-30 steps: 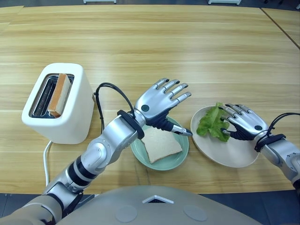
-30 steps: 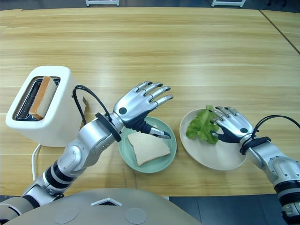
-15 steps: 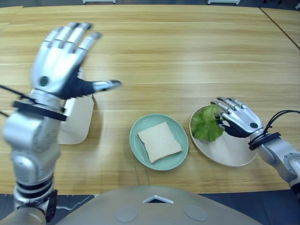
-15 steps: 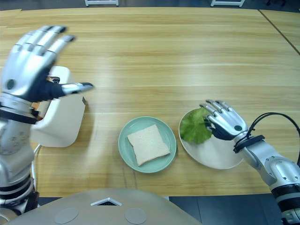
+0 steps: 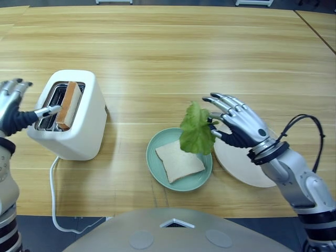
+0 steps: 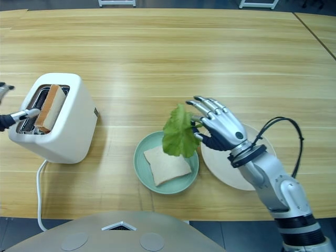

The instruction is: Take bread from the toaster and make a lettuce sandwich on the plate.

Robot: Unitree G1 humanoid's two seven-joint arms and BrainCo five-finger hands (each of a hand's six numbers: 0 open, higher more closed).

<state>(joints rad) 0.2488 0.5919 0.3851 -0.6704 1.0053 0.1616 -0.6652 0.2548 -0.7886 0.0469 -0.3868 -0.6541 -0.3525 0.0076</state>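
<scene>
A white toaster (image 5: 86, 131) stands at the left with one browned bread slice (image 5: 70, 100) upright in its slot. My left hand (image 5: 13, 113) is at the toaster's left side, open, its thumb lying over the slot edge close to the slice. A slice of white bread (image 5: 180, 160) lies on the green plate (image 5: 181, 185). My right hand (image 5: 244, 123) is shut on a lettuce leaf (image 5: 197, 131), which hangs above the green plate's right edge, a little over the bread. The beige plate (image 5: 233, 163) lies under that hand.
The toaster's white cable (image 5: 52, 184) trails down to the table's near edge on the left. Bare wooden table stretches behind the toaster and both plates.
My left hand swung from above the green plate up and out to the toaster's left side. My right hand lifted the lettuce off the beige plate and carried it left over the green plate.
</scene>
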